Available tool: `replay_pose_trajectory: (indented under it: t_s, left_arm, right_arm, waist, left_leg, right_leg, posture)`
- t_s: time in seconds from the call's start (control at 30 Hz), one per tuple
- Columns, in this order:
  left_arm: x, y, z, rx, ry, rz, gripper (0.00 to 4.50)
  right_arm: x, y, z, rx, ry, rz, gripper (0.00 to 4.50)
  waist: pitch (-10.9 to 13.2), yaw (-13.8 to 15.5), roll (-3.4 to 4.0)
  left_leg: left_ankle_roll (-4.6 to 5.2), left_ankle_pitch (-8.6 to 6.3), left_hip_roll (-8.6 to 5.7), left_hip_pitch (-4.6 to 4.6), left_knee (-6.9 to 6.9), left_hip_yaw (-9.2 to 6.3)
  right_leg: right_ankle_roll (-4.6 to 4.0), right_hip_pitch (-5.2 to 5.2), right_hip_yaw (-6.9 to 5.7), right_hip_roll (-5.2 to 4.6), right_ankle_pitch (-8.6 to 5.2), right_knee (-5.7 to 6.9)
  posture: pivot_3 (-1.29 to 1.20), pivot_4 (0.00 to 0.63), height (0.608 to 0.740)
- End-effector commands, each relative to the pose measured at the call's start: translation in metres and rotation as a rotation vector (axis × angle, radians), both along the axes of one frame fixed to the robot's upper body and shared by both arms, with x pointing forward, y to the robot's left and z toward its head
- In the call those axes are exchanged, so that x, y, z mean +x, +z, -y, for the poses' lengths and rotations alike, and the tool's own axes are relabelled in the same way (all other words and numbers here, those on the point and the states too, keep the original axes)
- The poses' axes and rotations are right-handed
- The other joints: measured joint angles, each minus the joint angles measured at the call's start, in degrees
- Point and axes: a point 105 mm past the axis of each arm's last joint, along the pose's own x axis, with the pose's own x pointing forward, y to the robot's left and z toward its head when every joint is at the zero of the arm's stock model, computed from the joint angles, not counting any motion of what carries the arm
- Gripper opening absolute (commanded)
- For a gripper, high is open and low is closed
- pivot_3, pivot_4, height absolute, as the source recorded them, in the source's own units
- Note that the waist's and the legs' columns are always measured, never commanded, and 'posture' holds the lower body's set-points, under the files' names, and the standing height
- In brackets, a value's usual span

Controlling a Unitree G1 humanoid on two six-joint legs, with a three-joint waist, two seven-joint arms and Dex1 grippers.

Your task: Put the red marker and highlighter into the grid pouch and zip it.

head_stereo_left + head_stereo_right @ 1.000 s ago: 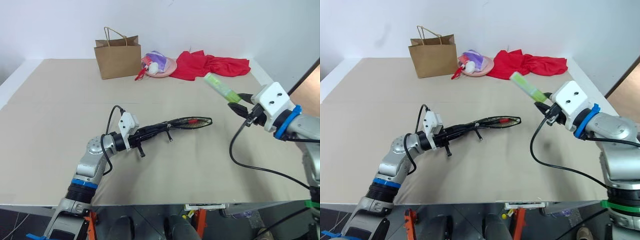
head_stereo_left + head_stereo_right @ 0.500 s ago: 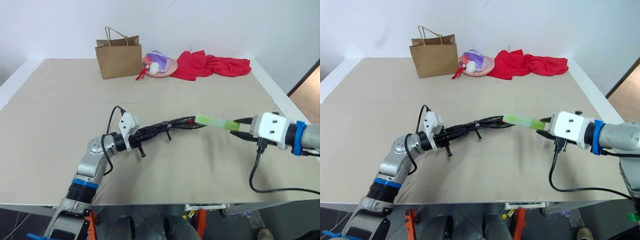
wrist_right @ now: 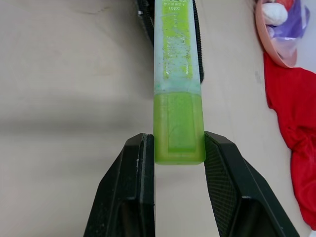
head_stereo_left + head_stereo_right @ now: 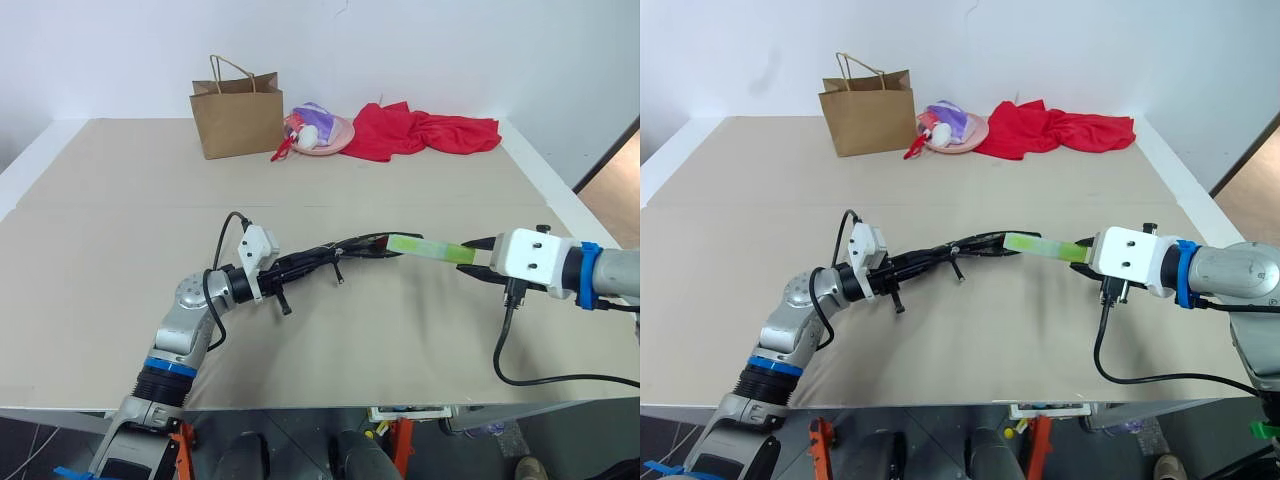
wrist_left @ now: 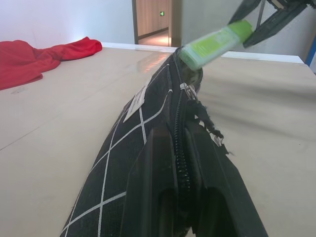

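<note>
My left gripper [image 4: 300, 265] is shut on the zipper edge of the grid pouch [image 4: 345, 248], a black pouch with white lines held edge-up just above the table. In the left wrist view the zipper [image 5: 180, 113] runs away between the black fingers [image 5: 148, 197]. My right gripper [image 4: 478, 255] is shut on the lime-green end of the highlighter [image 4: 425, 246], and its paler body end touches the pouch's far mouth. The right wrist view shows both pads clamping the highlighter [image 3: 177, 89]. A speck of red [image 4: 380, 241] shows at that mouth; I cannot tell if it is the red marker.
At the back of the beige table [image 4: 120, 230] stand a brown paper bag [image 4: 237, 112], a pink plate [image 4: 335, 140] holding a toy, and a crumpled red cloth [image 4: 425, 130]. A black cable [image 4: 520, 350] loops under the right wrist. The table's right edge [image 4: 560, 205] lies near the right arm.
My right gripper swung down and leftward from a raised pose, laying the highlighter level and bringing its pale body end to the pouch mouth. The left gripper and pouch stayed still.
</note>
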Motion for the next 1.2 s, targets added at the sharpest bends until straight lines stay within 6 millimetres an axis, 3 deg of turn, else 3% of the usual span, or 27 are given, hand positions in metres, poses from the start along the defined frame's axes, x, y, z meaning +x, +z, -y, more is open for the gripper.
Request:
replay_pose_trajectory:
  t_s: [0.03, 0.27, 0.37, 0.6, 0.67, 0.7, 0.8, 0.87, 1.03, 1.1, 1.17, 1.2]
  left_arm:
    - [0.000, 0.014, 0.000, -0.017, -0.003, 0.056, 0.00]
    - [0.002, 0.015, -0.001, -0.013, -0.003, 0.061, 0.00]
    - [0.002, 0.016, -0.001, -0.013, -0.005, 0.062, 0.00]
    - [0.004, 0.018, 0.000, -0.023, 0.001, 0.066, 0.00]
    - [0.004, 0.018, 0.000, -0.024, 0.003, 0.066, 0.00]
    - [0.004, 0.018, -0.001, -0.024, 0.003, 0.066, 0.00]
    - [0.004, 0.018, -0.001, -0.025, 0.005, 0.067, 0.00]
    - [0.003, 0.018, -0.002, -0.025, 0.006, 0.068, 0.00]
    - [0.003, 0.018, -0.001, -0.025, 0.006, 0.065, 0.00]
    - [0.002, 0.017, -0.001, -0.025, 0.005, 0.064, 0.00]
    - [0.002, 0.017, -0.001, -0.026, 0.006, 0.062, 0.00]
    - [0.001, 0.016, -0.001, -0.027, 0.008, 0.060, 0.00]
  right_arm:
    - [0.006, 0.000, -0.008, -0.021, 0.037, 0.013, 1.06]
    - [0.030, -0.007, -0.026, -0.081, 0.099, 0.025, 1.06]
    - [0.041, -0.011, -0.050, -0.094, 0.165, 0.039, 1.06]
    - [0.044, -0.015, -0.097, -0.066, 0.301, 0.036, 1.06]
    - [0.045, -0.013, -0.100, -0.043, 0.296, 0.023, 1.86]
    - [0.045, -0.011, -0.099, -0.035, 0.287, 0.021, 2.50]
    - [0.050, -0.005, -0.087, -0.035, 0.239, 0.045, 3.46]
    - [0.049, 0.003, -0.076, -0.006, 0.206, 0.048, 3.46]
    - [0.040, 0.038, -0.062, 0.200, 0.145, 0.047, 3.46]
    - [0.013, 0.055, -0.064, 0.455, 0.182, -0.100, 3.46]
    - [-0.015, 0.052, -0.062, 0.575, 0.225, -0.273, 3.46]
    - [-0.025, 0.031, -0.059, 0.563, 0.193, -0.364, 3.46]
  waist:
    - [0.00, -0.03, 0.00]
    - [0.01, -0.32, -0.01]
    - [0.01, -0.43, 0.00]
    - [0.00, -0.25, 0.00]
    - [0.00, -0.06, 0.00]
    - [0.00, -0.03, 0.00]
    - [0.00, 0.08, 0.00]
    - [0.01, 0.09, 0.00]
    - [0.00, 0.11, 0.00]
    - [0.00, 0.11, 0.00]
    - [0.00, 0.14, 0.00]
    - [0.00, 0.19, -0.01]
  left_leg:
    - [0.00, 0.00, 0.00, 0.00, 0.00, 0.00]
    - [0.00, 0.01, 0.01, 0.03, 0.01, 0.06]
    - [0.00, 0.01, 0.03, 0.05, 0.01, 0.04]
    - [0.00, 0.00, 0.04, -0.06, -0.04, 0.00]
    - [0.00, -0.01, 0.02, -0.08, -0.03, -0.01]
    - [0.00, -0.01, 0.00, -0.10, -0.02, -0.01]
    - [0.00, -0.01, 0.00, -0.10, -0.01, -0.01]
    - [0.00, -0.01, 0.00, -0.10, 0.00, -0.01]
    - [0.00, -0.01, 0.01, -0.10, 0.01, -0.01]
    - [0.00, -0.01, 0.02, -0.10, 0.00, -0.03]
    - [0.00, -0.01, 0.02, -0.11, -0.02, -0.07]
    - [0.02, -0.02, 0.03, -0.15, -0.03, -0.14]
  right_leg:
    - [-0.01, -0.01, 0.00, 0.00, 0.00, 0.00]
    - [-0.04, -0.01, 0.05, 0.01, 0.06, 0.01]
    - [-0.05, 0.00, 0.03, 0.03, 0.05, 0.01]
    - [-0.25, -0.07, -0.01, 0.04, 0.09, 0.02]
    - [-0.28, -0.07, -0.02, 0.01, 0.11, 0.02]
    - [-0.31, -0.07, -0.03, -0.02, 0.13, 0.02]
    - [-0.31, -0.06, -0.04, -0.02, 0.13, 0.02]
    - [-0.31, -0.07, -0.05, -0.02, 0.13, 0.02]
    - [-0.32, -0.06, -0.05, -0.02, 0.14, 0.02]
    - [-0.35, -0.07, -0.05, 0.00, 0.15, 0.02]
    - [-0.37, -0.06, -0.08, 0.00, 0.16, 0.03]
    - [-0.40, -0.04, -0.13, 0.00, 0.14, 0.02]
  posture:
    - [0.00, 0.150, 0.740]
    - [0.00, 0.150, 0.740]
    - [0.00, 0.150, 0.740]
    - [0.00, 0.150, 0.740]
    - [0.00, 0.150, 0.740]
    - [0.00, 0.150, 0.740]
    - [0.00, 0.150, 0.740]
    - [0.00, 0.150, 0.740]
    - [0.00, 0.150, 0.740]
    - [0.00, 0.150, 0.740]
    - [0.00, 0.150, 0.740]
    - [0.00, 0.150, 0.740]
